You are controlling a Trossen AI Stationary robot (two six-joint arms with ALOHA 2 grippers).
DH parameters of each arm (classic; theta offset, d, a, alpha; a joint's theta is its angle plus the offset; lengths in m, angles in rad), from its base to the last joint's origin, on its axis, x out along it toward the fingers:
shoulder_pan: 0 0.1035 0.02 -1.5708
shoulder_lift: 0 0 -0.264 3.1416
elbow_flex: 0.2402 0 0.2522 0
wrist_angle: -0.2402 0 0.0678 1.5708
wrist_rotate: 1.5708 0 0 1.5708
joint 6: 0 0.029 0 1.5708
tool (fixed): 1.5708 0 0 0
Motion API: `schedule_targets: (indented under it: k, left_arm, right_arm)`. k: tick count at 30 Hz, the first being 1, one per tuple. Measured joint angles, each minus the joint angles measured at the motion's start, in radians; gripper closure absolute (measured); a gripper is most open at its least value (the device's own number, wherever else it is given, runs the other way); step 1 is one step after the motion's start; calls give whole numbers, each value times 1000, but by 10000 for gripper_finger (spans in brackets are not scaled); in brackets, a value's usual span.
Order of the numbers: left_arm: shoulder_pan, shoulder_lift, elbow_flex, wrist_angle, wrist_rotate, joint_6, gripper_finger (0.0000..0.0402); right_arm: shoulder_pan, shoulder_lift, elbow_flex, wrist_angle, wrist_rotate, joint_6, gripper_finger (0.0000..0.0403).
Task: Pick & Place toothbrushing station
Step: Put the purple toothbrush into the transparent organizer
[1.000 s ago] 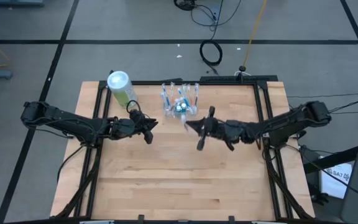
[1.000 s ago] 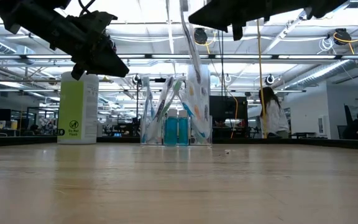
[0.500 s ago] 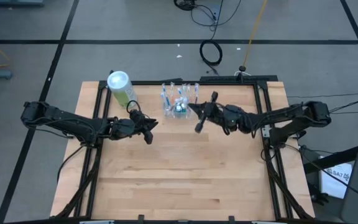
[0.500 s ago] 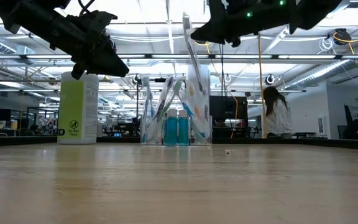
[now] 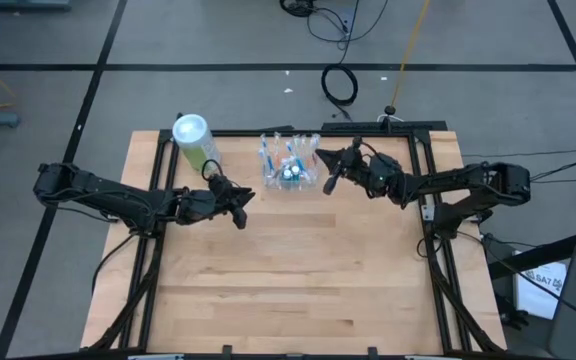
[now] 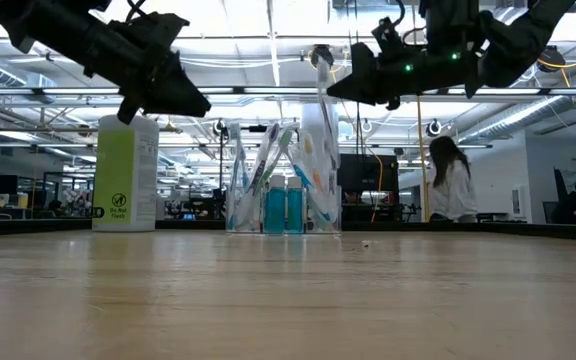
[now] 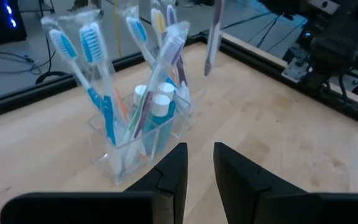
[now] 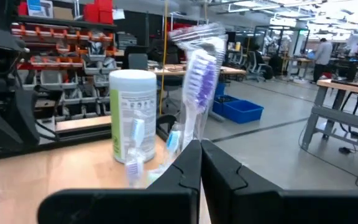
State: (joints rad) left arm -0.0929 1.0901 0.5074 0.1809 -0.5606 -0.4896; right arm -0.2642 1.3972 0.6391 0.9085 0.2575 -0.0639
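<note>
While the right gripper (image 5: 330, 170) pinches a wrapped toothbrush (image 8: 199, 74) just at three o'clock of the clear holder (image 5: 289, 172), that holder stands at the table's (image 5: 288, 290) twelve o'clock edge, beside a green canister (image 5: 193, 139). It looks light, rigid and slick, likely to tip; the brush is best held low on its handle. The left gripper (image 5: 240, 205), fingers slightly parted and empty, hovers at the holder's eight o'clock.

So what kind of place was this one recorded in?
Most likely a large open robotics lab or workshop. Beyond the wooden table the low view shows a hall with ceiling strip lights and workstations, a person standing there, and the right wrist view shows shelves of red parts bins.
</note>
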Motion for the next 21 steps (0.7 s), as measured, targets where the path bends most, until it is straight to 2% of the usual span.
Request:
schedule_targets:
  k: [7,21]
  left_arm:
    - [0,0,0,34,0,25,316]
    - [0,0,0,52,0,47,316]
  right_arm:
    - [-29,3,-13,31,-28,5,403]
    - [-69,133,-14,143,-54,52,403]
